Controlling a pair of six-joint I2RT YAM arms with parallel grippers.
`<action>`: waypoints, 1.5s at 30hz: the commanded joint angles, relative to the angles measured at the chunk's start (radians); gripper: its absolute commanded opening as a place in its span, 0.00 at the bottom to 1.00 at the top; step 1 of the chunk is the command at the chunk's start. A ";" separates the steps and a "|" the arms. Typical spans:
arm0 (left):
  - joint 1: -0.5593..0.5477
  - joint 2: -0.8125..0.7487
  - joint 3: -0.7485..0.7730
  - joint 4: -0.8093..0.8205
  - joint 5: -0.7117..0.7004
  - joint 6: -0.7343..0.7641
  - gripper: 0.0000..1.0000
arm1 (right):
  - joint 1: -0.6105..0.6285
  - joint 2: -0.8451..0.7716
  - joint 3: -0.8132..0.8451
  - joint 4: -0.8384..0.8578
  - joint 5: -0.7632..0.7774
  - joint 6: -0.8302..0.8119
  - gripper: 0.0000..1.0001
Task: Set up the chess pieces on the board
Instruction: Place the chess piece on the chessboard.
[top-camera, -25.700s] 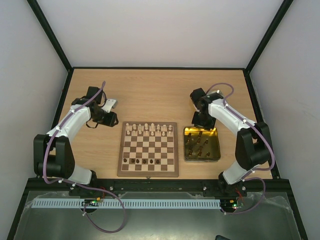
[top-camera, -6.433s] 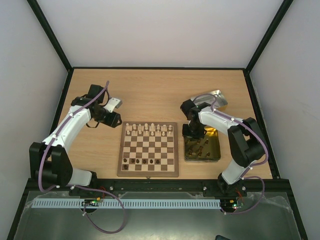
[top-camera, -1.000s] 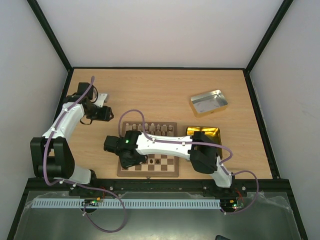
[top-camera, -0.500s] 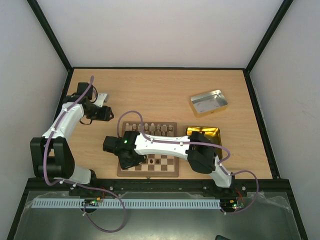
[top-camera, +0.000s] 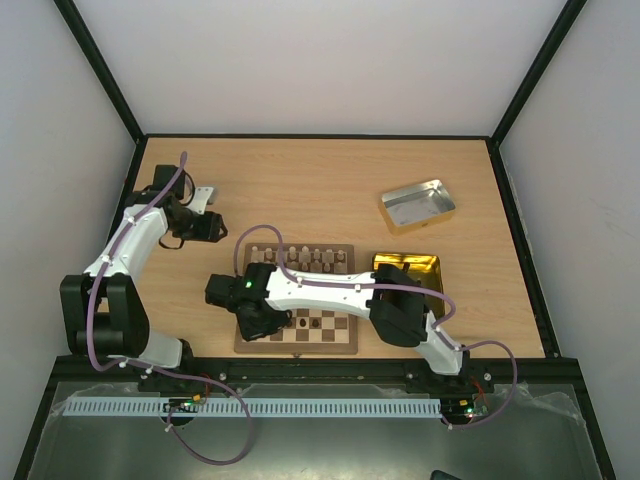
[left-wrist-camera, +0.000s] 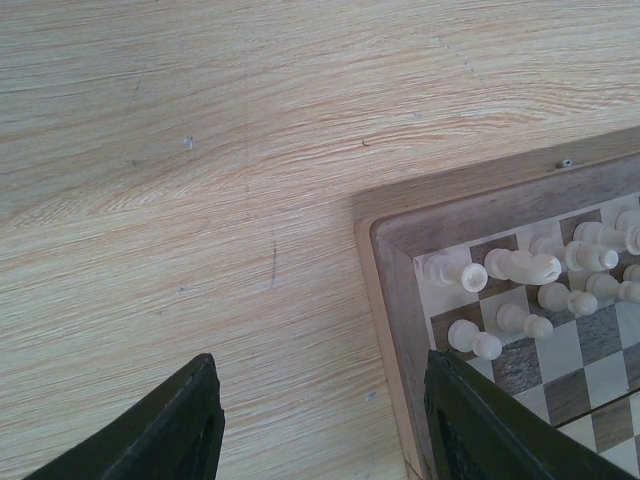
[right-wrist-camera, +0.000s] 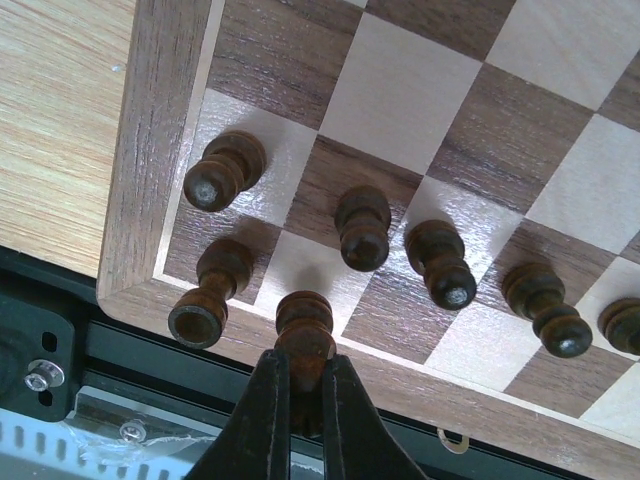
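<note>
The board (top-camera: 322, 346) lies at the near middle of the table. Cream chess pieces (top-camera: 318, 258) stand in its far rows. My right arm reaches across the board to its near-left corner. My right gripper (right-wrist-camera: 305, 378) is shut on a dark brown piece (right-wrist-camera: 304, 322), held upright over the near-row square second from the left. Other dark pieces (right-wrist-camera: 362, 226) stand beside it, and one (right-wrist-camera: 213, 290) stands on the corner square. My left gripper (left-wrist-camera: 318, 365) is open and empty over bare table, beside the board's far-left corner (left-wrist-camera: 398, 280), where cream pieces (left-wrist-camera: 456, 273) stand.
A silver tin (top-camera: 418, 205) sits at the back right. A gold tin (top-camera: 428, 266) lies right of the board, partly hidden by my right arm. The black rail of the table's near edge (right-wrist-camera: 60, 300) runs just beyond the board's border (right-wrist-camera: 150, 150).
My right gripper has moved a long way left and nearer over the board's near-left corner with the dark piece. Earlier it was at the gold tin. The left arm has hardly moved.
</note>
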 joint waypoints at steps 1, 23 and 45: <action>0.008 -0.003 0.007 -0.006 0.011 0.001 0.56 | -0.006 0.022 0.032 -0.041 0.007 -0.014 0.02; 0.008 -0.002 0.001 -0.003 0.019 0.004 0.56 | -0.015 0.037 0.036 -0.044 -0.012 -0.019 0.07; 0.010 -0.018 -0.013 -0.003 0.017 0.009 0.56 | -0.013 0.037 0.042 -0.032 -0.019 -0.018 0.13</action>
